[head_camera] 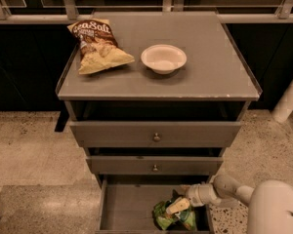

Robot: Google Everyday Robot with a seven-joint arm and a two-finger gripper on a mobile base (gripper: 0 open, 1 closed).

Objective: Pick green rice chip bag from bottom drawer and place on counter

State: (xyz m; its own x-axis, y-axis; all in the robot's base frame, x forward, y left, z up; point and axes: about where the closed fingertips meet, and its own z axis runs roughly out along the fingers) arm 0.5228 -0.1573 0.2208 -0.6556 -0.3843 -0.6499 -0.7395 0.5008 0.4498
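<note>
The green rice chip bag (172,217) lies crumpled on the floor of the open bottom drawer (127,208), at its right front. My gripper (179,205) reaches in from the right on a pale arm, and its pale fingers (177,206) are open over the bag. The counter (205,67) is the grey top of the cabinet, above the two shallower drawers.
A brown-and-yellow Sea Salt bag (96,45) lies on the counter's left. A white bowl (163,58) stands near the counter's middle. The top drawer (156,133) and middle drawer (155,165) stick out slightly over the bottom one. My white arm housing (276,208) fills the lower right.
</note>
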